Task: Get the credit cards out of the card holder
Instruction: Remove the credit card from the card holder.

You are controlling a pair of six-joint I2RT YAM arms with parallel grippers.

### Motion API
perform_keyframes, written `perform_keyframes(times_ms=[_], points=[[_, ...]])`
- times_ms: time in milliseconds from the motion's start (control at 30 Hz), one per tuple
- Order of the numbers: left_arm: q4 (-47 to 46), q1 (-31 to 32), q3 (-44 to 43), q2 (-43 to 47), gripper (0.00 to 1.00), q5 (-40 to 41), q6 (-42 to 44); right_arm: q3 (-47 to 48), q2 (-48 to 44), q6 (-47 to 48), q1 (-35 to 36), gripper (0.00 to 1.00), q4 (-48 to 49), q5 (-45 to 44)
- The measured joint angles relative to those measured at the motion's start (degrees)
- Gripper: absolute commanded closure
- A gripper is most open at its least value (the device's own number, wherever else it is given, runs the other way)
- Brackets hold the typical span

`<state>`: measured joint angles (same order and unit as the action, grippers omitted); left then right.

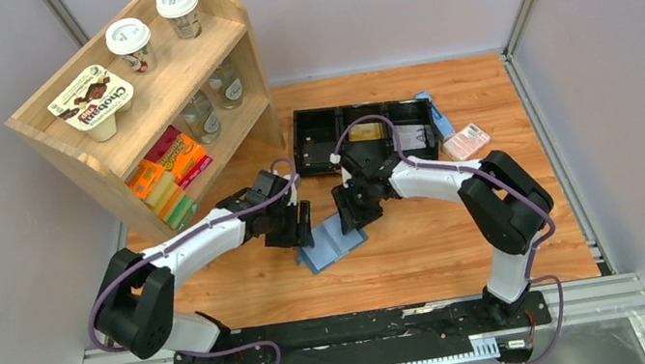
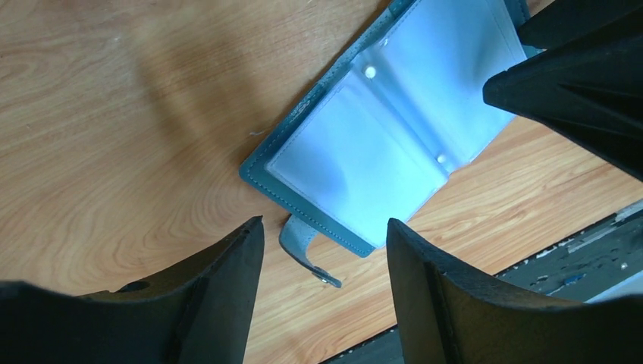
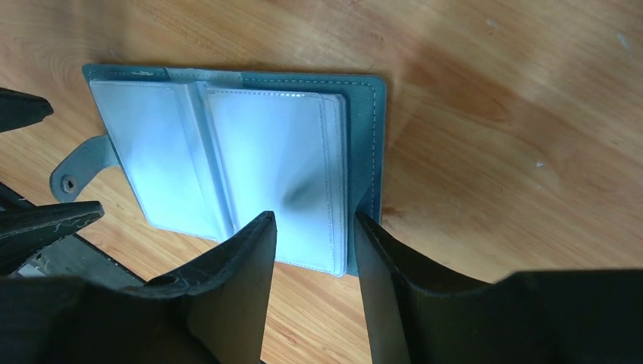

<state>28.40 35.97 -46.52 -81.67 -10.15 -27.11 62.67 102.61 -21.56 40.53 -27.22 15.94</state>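
The teal-blue card holder [image 1: 328,243] lies open on the wood table, its pale grey-blue pockets facing up. No credit card shows; the pockets look pale and plain in both wrist views. My left gripper [image 1: 299,225] is open and empty over the holder's left end, its jaws either side of the snap tab [image 2: 307,254] of the holder [image 2: 379,144]. My right gripper [image 1: 349,209] is partly open over the holder's right end. Its jaws straddle the outer edge of the pocket sheets [image 3: 303,152] of the holder [image 3: 371,136], with nothing pinched between them.
A long black three-compartment tray [image 1: 311,135] stands behind the holder with a gold card [image 1: 366,132] in it. A pink-white packet [image 1: 466,141] lies to its right. A wooden shelf [image 1: 140,103] with cups and boxes stands at the back left.
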Motion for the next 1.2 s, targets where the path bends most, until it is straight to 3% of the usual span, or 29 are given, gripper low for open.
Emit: perform_keyframes(times_ms=[500,800,1200], points=[[-5.2,0.0,0.0,-3.2,0.43,-2.9,-4.2,0.1,-0.9,-0.3,1.2,0.48,1.6,-2.4],[-7.5,-0.1,1.0,-5.8,0.47,-3.1,-5.9,0.1,-0.9,-0.9,2.6,0.59,2.6,-2.4],[-9.9,-0.1,1.3,-6.6,0.51,-4.0,-7.2,-0.7,-4.1,-0.9,2.6,0.60,4.5,3.1]])
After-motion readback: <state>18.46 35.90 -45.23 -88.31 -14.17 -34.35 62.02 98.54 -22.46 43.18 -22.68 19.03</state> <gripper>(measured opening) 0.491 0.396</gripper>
